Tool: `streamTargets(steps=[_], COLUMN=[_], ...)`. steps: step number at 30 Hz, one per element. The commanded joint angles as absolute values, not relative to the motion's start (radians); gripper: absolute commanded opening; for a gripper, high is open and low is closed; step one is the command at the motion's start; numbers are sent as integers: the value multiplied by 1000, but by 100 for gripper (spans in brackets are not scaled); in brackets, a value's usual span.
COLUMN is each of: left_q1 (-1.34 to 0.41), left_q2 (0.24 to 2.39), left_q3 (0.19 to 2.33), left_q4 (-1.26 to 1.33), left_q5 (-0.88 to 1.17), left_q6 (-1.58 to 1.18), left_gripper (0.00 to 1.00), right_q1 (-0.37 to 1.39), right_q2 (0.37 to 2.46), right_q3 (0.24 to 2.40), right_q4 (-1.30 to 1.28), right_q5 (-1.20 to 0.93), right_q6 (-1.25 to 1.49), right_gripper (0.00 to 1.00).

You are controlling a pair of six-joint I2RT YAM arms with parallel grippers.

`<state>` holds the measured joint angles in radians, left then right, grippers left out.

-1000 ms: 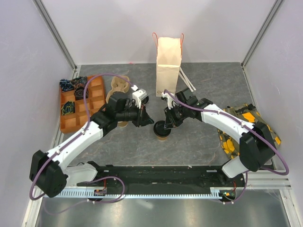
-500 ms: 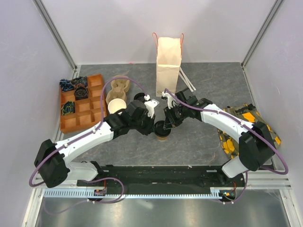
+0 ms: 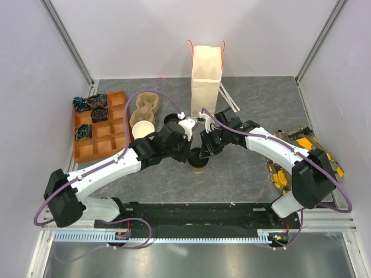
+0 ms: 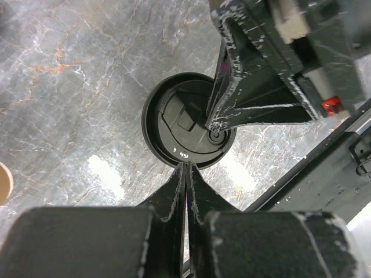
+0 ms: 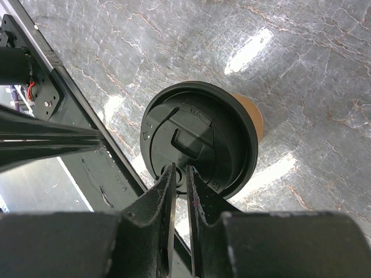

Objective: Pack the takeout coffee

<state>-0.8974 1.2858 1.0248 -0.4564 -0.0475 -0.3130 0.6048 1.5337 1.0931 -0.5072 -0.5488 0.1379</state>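
Note:
The takeout coffee (image 3: pixel 198 160), a tan paper cup with a black lid, stands on the grey table in the middle. The right wrist view shows its lid (image 5: pixel 200 139) and tan wall (image 5: pixel 253 114). My right gripper (image 5: pixel 180 171) is shut, with only a thin slit between the fingers, and its tips rest on the lid near the rim. It is empty. My left gripper (image 4: pixel 186 165) is shut and empty, its tips at the near edge of the lid (image 4: pixel 182 119). In the top view both grippers meet over the cup, the left (image 3: pixel 189 152) and the right (image 3: pixel 206 150).
A tall paper bag (image 3: pixel 207 78) stands open behind the cup. A stack of lidless cups (image 3: pixel 143 130), a pulp cup carrier (image 3: pixel 146 104) and an orange compartment tray (image 3: pixel 101 124) are at the left. A loose black lid (image 3: pixel 171 120) lies nearby. Yellow-black packets (image 3: pixel 290 156) lie at the right.
My left arm has come down a little and turned at the coffee, and its shut fingers now reach the lid. The right gripper has stayed on the lid.

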Motion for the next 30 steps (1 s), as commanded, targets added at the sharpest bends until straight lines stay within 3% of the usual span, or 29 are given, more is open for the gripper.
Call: streamTargets(steps=[1, 9, 21, 30], left_q1=[-900, -776, -804, -813], left_q2=[1365, 1514, 1342, 1388], left_q3=[1019, 999, 1104, 1106], left_q4=[-411, -457, -471, -480], left_q5=[-25, 89, 77, 40], left_q6=[-368, -422, -413, -445], left_gripper=[6, 2, 4, 6], right_q1=[604, 600, 595, 586], right_q2=[1565, 1575, 1557, 1555], right_q3=[1062, 1031, 1028, 1031], right_q4=[-515, -508, -499, -494], right_q5=[-520, -514, -529, -541], right_q6=[137, 133, 138, 149], right_gripper=[20, 18, 18, 18])
